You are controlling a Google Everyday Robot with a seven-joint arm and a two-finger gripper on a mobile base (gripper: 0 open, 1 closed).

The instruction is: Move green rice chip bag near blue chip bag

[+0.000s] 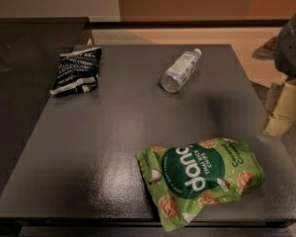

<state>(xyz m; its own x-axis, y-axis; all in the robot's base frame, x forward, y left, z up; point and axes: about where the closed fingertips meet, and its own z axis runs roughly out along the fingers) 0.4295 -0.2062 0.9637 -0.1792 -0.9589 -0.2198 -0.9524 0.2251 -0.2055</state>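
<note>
The green rice chip bag (202, 179) lies flat at the front right of the dark table (108, 147), its label facing up. The blue chip bag (76, 70) lies at the back left of the table, far from the green bag. My gripper (282, 108) hangs at the right edge of the view, beside the table's right edge. It is above and to the right of the green bag, apart from it and holding nothing.
A clear plastic bottle (179, 71) lies on its side at the back middle of the table, between the two bags. A dark counter (24, 48) adjoins the table on the left. Beige floor (237, 38) lies behind and to the right.
</note>
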